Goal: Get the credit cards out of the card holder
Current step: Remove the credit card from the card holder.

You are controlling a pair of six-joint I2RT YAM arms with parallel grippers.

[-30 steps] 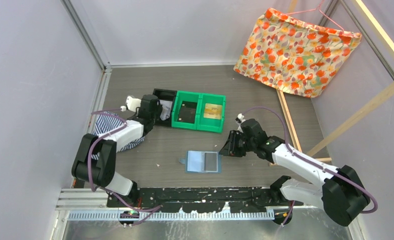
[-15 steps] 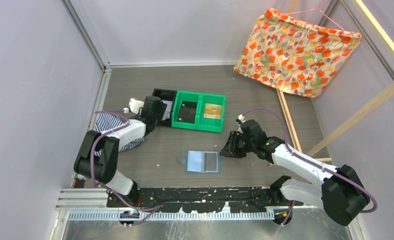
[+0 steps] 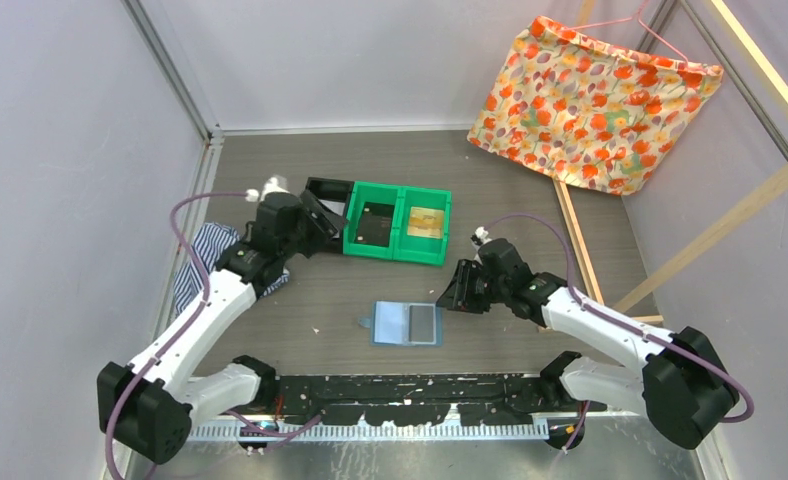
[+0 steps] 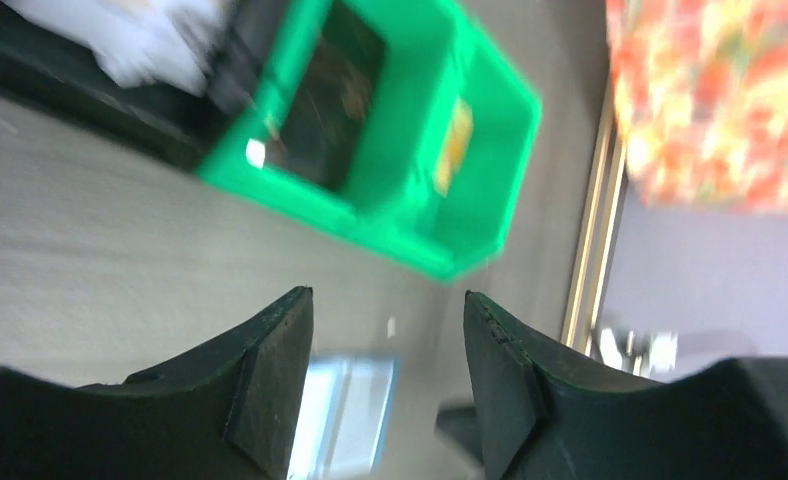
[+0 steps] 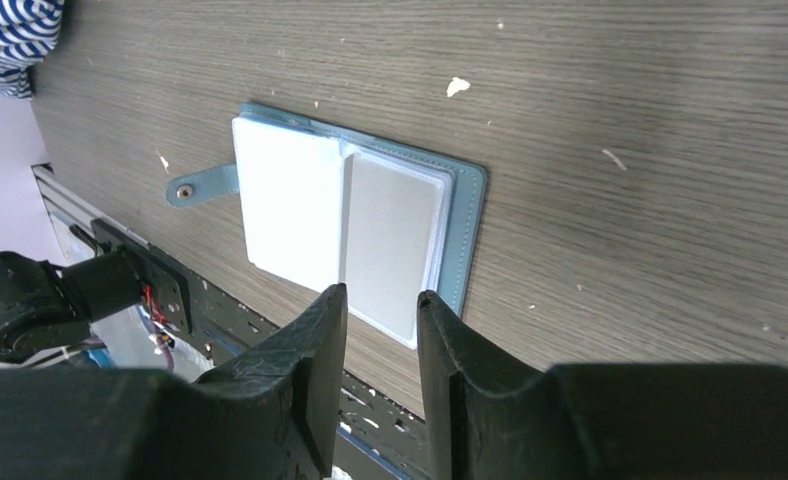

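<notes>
Only right wrist shows snap [image 5: 182, 190] on card holder [image 5: 290, 215]; left gripper [image 4: 387, 300], right gripper [image 5: 380, 300] apart.

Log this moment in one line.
card holder: open flat on table | left tool: open, empty, near green bin | right tool: open, empty, beside holder

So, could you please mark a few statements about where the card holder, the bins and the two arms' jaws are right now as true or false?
1. The card holder lies open and flat on the table. True.
2. The right jaws are clamped on a card. False: they hold nothing and hover near the holder's right edge.
3. The green bins stand farther from the arm bases than the holder does. True.
4. The left jaws are shut. False: they are apart, with nothing between them, up near the bins.
</notes>
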